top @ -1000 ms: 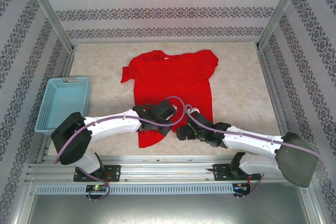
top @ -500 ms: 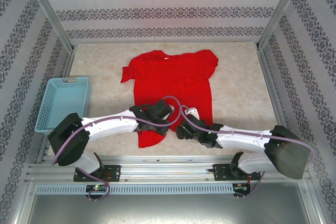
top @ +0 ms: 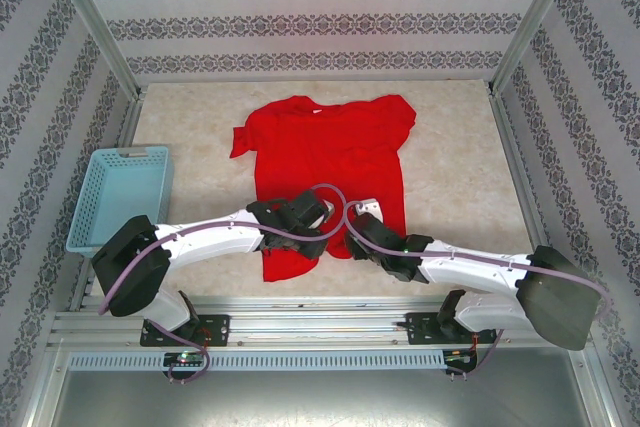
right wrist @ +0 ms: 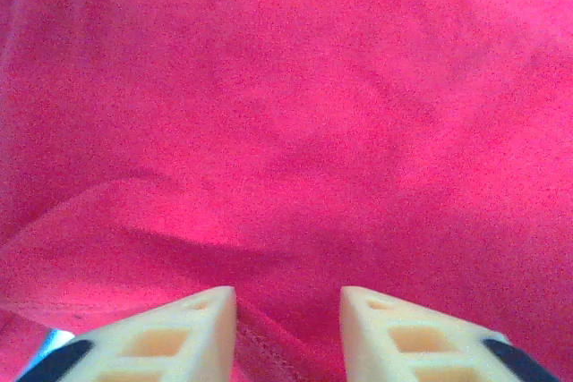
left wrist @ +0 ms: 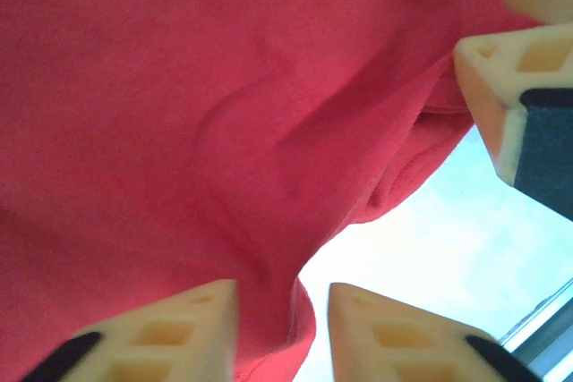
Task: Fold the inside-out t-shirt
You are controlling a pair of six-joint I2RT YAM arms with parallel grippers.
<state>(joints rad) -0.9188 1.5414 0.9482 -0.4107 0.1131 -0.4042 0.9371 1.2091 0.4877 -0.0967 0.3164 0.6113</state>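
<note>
The red inside-out t-shirt (top: 330, 142) lies spread flat on the table, collar at the far end and hem toward me. Both grippers sit low at the near hem, close together. My left gripper (top: 312, 230) is on the hem's left part. In the left wrist view it (left wrist: 282, 328) stands open, with a loose fold of the t-shirt (left wrist: 224, 131) rising between its fingers. My right gripper (top: 357, 239) is just to the right. Its fingers (right wrist: 288, 333) stand apart over the t-shirt (right wrist: 295, 114), with a stitched seam between them. Both right fingers show in the left wrist view.
A light blue mesh basket (top: 120, 197) stands at the table's left edge. The beige tabletop (top: 455, 162) is bare on the t-shirt's right. Metal frame posts and patterned walls close in the sides, and a rail (top: 320, 322) runs along the near edge.
My left gripper's jaws have opened and let go of the hem fold. The right gripper has moved only slightly at the hem, and its jaws have narrowed.
</note>
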